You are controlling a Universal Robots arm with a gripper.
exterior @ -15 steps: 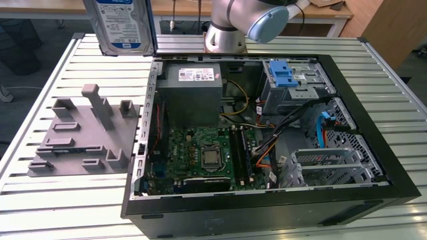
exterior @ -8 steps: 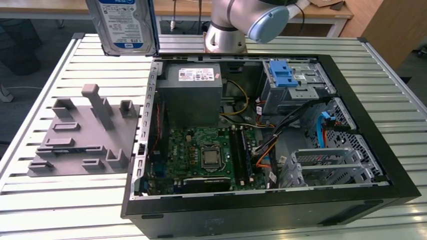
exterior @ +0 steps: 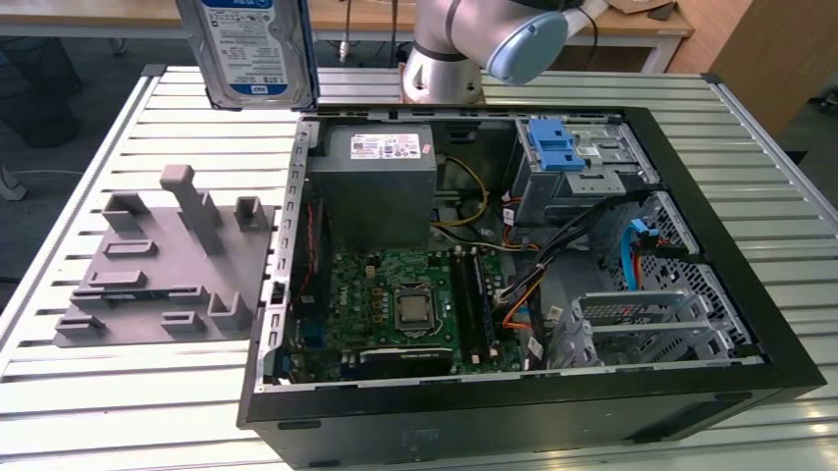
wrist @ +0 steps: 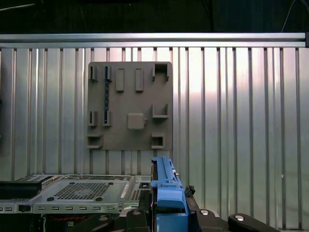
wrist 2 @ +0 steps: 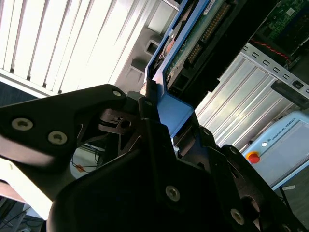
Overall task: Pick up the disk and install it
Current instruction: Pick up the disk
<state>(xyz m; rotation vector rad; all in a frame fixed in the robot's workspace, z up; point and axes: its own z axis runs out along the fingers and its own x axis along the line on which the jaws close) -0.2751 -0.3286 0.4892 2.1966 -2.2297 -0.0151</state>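
In the exterior view we see the disk (exterior: 249,49) upright and lifted off the table (exterior: 131,412), its printed label facing the camera. It sits on the exterior view's left of the arm (exterior: 485,39) and appears above the far corner of the open computer case (exterior: 733,245). A grey holder plate (exterior: 157,275) lies on the table just beside the case, on the exterior view's left. Inside the case, a metal cage with a blue latch (exterior: 563,147) sits near the far wall.

In the second wrist view the gripper (wrist 2: 166,113) is clenched on the disk's blue edge rail. A black finger (wrist 2: 145,108) presses against that rail, and the disk's green circuit board (wrist 2: 193,46) faces us.

In the first wrist view the disk's blue rail (wrist: 166,193) stands edge-on, with the grey plate beyond it on the slatted table. One edge of the case (wrist: 72,191) lies beside the disk.
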